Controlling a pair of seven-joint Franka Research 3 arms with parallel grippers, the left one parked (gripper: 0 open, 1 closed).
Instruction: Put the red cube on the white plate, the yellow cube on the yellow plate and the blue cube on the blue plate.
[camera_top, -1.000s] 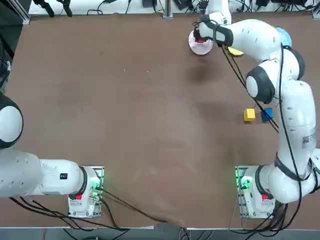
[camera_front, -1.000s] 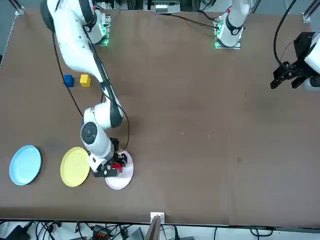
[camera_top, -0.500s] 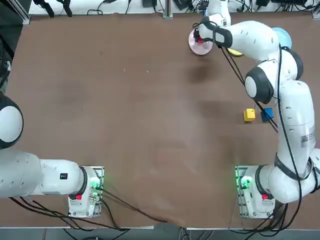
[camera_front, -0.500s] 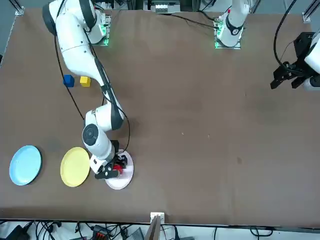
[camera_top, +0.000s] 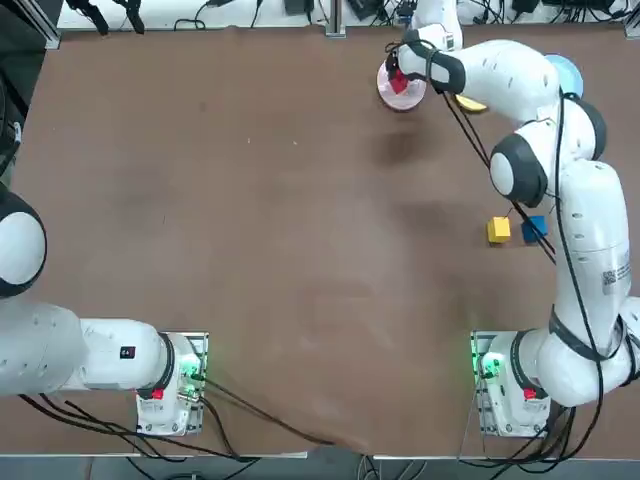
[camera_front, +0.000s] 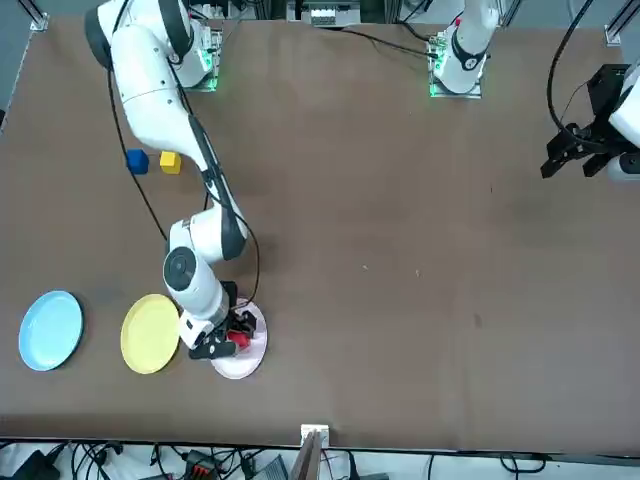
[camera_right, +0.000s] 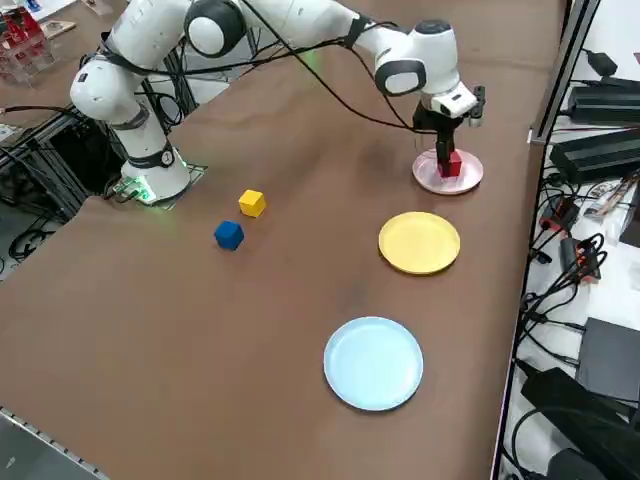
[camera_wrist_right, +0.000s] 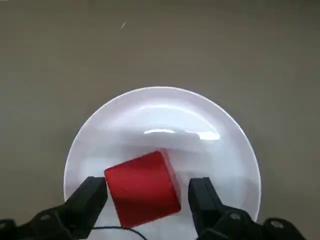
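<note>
The red cube (camera_wrist_right: 142, 187) rests on the white plate (camera_wrist_right: 160, 115) at the table's far edge. My right gripper (camera_wrist_right: 147, 190) hangs just over it, open, one finger (camera_wrist_right: 92, 192) on each side of the cube with a small gap. From overhead the red cube (camera_top: 397, 82) shows beside the wrist, on the white plate (camera_top: 405, 99). To the robot's right of it lie the yellow plate (camera_right: 419, 242) and the blue plate (camera_right: 373, 362), both bare. The yellow cube (camera_right: 251, 203) and blue cube (camera_right: 229, 235) sit together on the table nearer my base.
The right arm (camera_top: 530, 160) arches over the yellow plate (camera_top: 470, 103) and part of the blue plate (camera_top: 568, 72) in the top view. Cables and black boxes (camera_right: 590, 150) line the table's far edge. The parked left arm (camera_top: 60, 350) fills the near left corner.
The gripper's fingers have spread apart and let go of the red cube, which now sits free on the white plate. The arm has barely shifted.
</note>
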